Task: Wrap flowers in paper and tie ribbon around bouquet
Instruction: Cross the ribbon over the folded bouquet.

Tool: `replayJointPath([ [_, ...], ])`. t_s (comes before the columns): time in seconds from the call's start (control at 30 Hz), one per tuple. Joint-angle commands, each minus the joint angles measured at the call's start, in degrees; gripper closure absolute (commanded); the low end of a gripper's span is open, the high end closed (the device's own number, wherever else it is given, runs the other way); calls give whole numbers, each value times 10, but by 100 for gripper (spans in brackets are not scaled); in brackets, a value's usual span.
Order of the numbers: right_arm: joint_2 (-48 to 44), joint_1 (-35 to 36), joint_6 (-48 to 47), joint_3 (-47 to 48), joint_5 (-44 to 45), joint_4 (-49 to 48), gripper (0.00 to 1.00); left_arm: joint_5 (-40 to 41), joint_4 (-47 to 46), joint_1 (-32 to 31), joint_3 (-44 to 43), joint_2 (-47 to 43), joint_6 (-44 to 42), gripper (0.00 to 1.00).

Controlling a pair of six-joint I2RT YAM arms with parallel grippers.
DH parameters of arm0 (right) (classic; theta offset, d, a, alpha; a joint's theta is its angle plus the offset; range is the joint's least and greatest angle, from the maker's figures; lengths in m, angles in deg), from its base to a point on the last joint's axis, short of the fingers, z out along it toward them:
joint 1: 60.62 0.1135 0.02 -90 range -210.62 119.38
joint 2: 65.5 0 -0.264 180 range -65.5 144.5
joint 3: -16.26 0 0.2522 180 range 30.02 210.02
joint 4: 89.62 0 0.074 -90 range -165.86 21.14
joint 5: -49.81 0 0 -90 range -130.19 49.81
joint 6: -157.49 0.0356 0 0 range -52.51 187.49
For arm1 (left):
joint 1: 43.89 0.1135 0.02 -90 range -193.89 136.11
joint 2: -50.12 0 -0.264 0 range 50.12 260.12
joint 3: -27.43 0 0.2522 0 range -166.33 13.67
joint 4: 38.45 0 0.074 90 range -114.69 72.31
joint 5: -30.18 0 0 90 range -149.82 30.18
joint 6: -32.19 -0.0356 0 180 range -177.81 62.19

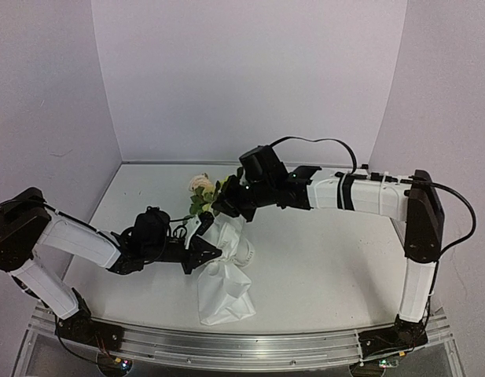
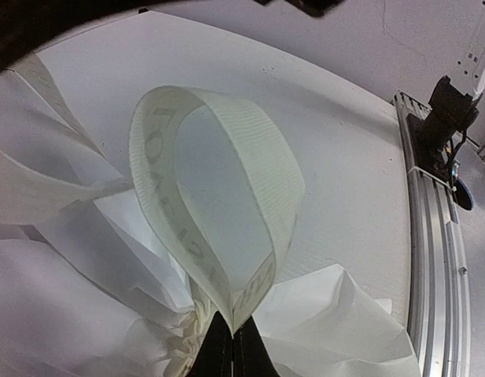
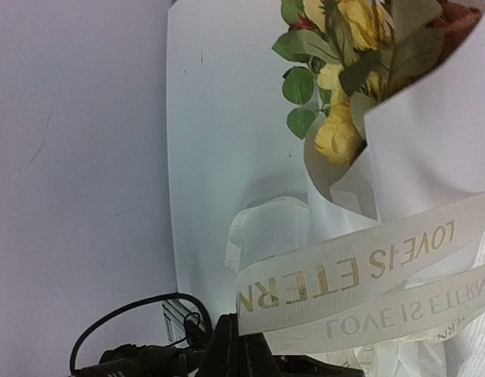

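The bouquet lies mid-table: yellow blossoms and a pale rose (image 1: pixel 201 188) stick out of a white paper cone (image 1: pixel 225 287) that points toward the near edge. An off-white ribbon (image 3: pixel 360 271) with gold lettering crosses the cone. My right gripper (image 3: pixel 242 334) is shut on one end of it, beside the yellow flowers (image 3: pixel 340 47) and the paper (image 3: pixel 431 149). My left gripper (image 2: pixel 233 330) is shut on the base of a tall ribbon loop (image 2: pixel 218 196) above crumpled paper (image 2: pixel 344 314). In the top view the left gripper (image 1: pixel 211 253) is at the cone's neck and the right gripper is farther back by the flowers.
An aluminium rail (image 1: pixel 226 345) runs along the table's near edge, with the rail (image 2: pixel 431 236) and a black arm base (image 2: pixel 450 110) at the right of the left wrist view. White walls close in the back and sides. A black cable (image 3: pixel 124 322) loops beside the right gripper.
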Motion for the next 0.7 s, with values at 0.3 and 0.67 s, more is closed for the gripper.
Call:
replayJointPath([
  [0.3,-81,36,36,-134,4,-190,100,-54,-143,2,19,26,79,100],
  [0.67,-99,66,-14,-164,16,-182,100,-102,-176,23,23,66,141,100],
])
